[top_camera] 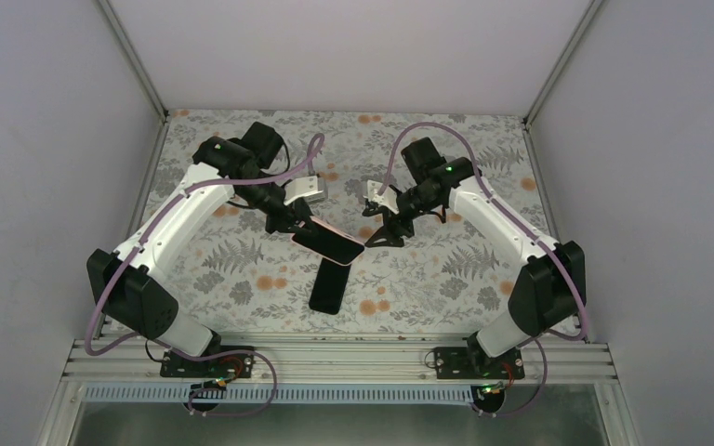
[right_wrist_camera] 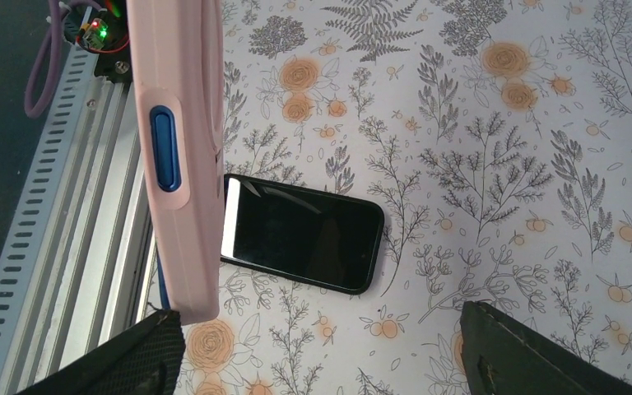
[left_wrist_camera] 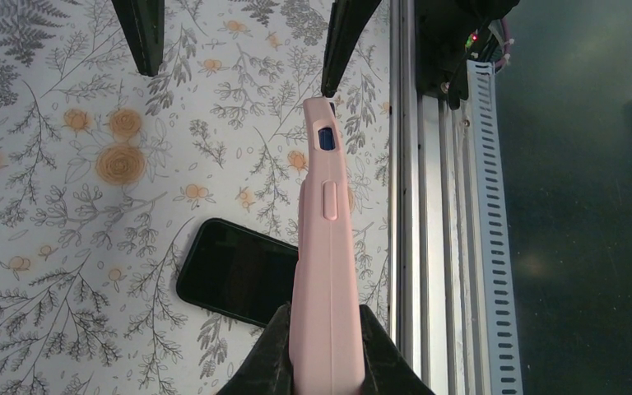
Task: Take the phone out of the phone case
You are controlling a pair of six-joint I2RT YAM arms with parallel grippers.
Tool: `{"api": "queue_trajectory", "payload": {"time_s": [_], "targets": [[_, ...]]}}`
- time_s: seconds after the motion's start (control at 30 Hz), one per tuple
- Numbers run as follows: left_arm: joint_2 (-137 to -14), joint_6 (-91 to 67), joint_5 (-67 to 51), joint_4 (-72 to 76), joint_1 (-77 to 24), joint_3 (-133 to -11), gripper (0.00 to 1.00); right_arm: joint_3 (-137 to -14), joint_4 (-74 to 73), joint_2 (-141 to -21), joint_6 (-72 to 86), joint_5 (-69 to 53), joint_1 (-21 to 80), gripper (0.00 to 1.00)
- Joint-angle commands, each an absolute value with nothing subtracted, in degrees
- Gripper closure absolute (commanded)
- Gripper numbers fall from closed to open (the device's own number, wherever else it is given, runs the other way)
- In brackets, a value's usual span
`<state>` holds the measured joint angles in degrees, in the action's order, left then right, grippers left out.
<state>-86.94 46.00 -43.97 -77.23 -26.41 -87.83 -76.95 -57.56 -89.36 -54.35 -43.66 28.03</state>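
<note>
My left tool [left_wrist_camera: 327, 362] pinched the pink phone case [left_wrist_camera: 327, 230] mid-frame so the black slab phone [right_wrist_camera: 300, 232] lay free on the floral surface [right_wrist_camera: 502, 164]; my right tool [right_wrist_camera: 329, 362] stood wide, seemingly empty.

Table [top_camera: 465, 279]: pale cloth over whole top, grey fern print, orange blossoms. Black phone [top_camera: 327, 288] flat on cloth, glossy dark face up, lower centre of top view, long axis toward near edge. Aluminium rail [top_camera: 353, 360] along table's bottom edge.

No readable text, brand or number shows on the phone [right_wrist_camera: 300, 234], the phone case [left_wrist_camera: 327, 271] or elsewhere.
</note>
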Motion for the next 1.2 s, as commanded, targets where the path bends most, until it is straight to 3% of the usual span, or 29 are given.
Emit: {"api": "queue_trajectory", "payload": {"time_s": [0.0,0.67,1.17], "targets": [[-86.7,45.9,-47.7,-76.1,-26.4,-89.7,0.98,-76.0,-56.4,-90.3,-53.5,-45.4,28.0,0.18],[-87.3,46.4,-48.4,-76.6,-26.3,-90.0,0.98,-75.1,-57.8,-89.9,-54.4,-45.6,28.0,0.20],[-87.0,47.7,-51.9,-77.7,-26.4,-89.4,0.98,-77.8,-48.6,-93.6,-48.1,-40.9,28.0,0.22]]}}
